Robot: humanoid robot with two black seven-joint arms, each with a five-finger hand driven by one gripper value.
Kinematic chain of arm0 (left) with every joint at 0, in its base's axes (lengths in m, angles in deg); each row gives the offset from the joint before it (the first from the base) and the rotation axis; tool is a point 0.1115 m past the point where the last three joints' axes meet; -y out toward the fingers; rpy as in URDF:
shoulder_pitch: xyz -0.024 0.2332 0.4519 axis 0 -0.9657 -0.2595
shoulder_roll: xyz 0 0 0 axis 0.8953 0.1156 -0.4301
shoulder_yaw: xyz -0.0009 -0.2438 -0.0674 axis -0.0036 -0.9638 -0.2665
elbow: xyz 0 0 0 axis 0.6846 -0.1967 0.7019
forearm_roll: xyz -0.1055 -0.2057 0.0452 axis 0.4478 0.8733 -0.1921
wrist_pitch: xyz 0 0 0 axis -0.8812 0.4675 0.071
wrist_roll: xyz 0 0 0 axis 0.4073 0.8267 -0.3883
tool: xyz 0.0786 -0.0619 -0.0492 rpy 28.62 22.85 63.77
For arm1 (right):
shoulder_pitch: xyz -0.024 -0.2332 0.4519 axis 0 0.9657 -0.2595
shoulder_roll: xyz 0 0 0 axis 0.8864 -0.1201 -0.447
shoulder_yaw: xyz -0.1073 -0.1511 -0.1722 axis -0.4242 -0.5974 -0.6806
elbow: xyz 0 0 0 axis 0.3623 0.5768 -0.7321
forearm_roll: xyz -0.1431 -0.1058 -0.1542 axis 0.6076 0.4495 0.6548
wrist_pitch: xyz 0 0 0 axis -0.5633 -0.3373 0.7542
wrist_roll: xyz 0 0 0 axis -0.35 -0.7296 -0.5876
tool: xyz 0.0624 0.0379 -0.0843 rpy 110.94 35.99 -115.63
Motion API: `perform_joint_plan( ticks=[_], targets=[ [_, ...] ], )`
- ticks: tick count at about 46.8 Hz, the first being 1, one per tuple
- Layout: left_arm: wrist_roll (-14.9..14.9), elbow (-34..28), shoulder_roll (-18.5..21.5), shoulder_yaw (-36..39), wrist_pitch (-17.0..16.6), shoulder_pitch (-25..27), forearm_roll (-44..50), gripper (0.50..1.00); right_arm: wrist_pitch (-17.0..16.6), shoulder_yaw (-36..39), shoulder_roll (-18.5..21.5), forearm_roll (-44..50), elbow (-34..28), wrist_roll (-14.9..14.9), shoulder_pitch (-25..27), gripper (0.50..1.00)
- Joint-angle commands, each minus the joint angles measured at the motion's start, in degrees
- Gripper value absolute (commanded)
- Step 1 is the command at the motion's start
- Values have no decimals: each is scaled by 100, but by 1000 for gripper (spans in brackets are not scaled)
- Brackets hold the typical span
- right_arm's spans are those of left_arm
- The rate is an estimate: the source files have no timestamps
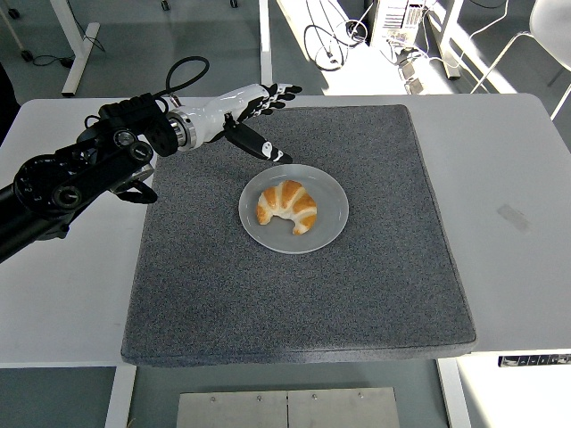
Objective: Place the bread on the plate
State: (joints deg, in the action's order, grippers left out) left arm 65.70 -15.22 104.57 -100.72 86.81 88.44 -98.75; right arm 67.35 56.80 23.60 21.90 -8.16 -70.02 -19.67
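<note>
Left hand (252, 111) hovers behind the plate (332, 214) (fingers (284, 90) spread, empty).

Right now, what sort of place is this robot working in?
Probably a lab or office workspace. A white table carries a grey mat with a croissant on a plate, while loose cables and desk legs stand on the floor behind.

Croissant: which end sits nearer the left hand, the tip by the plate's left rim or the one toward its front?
The tip by the left rim of the plate; the croissant curls away from the left hand toward the front.
</note>
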Motion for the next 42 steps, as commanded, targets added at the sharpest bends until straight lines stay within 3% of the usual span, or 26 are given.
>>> perform_joint_plan(
  ticks=[1, 6, 15, 26, 36, 42],
  targets=[
    [-165, 2, 280, -56, -1, 15, 577, 978, -7, 0, 0, 0, 0, 8, 0, 1000],
    [-350, 2, 658, -73, -18, 15, 1139, 978, 2, 0, 0, 0, 0, 0, 0, 1000],
    [-402, 203, 1151, -161, -62, -108, 2062, 977, 2, 0, 0, 0, 0, 8, 0, 1000],
    [-921, 705, 1520, -170, -36, -293, 2766, 977, 2, 0, 0, 0, 0, -1, 0, 1000],
    [-1553, 837, 1564, -170, -27, -565, 2872, 977, 2, 0, 0, 0, 0, -1, 0, 1000],
    [-1817, 1232, 1520, -170, -1, -759, 3205, 977, -42, 18, 0, 0, 79, 8, -26, 1000]
  ],
)
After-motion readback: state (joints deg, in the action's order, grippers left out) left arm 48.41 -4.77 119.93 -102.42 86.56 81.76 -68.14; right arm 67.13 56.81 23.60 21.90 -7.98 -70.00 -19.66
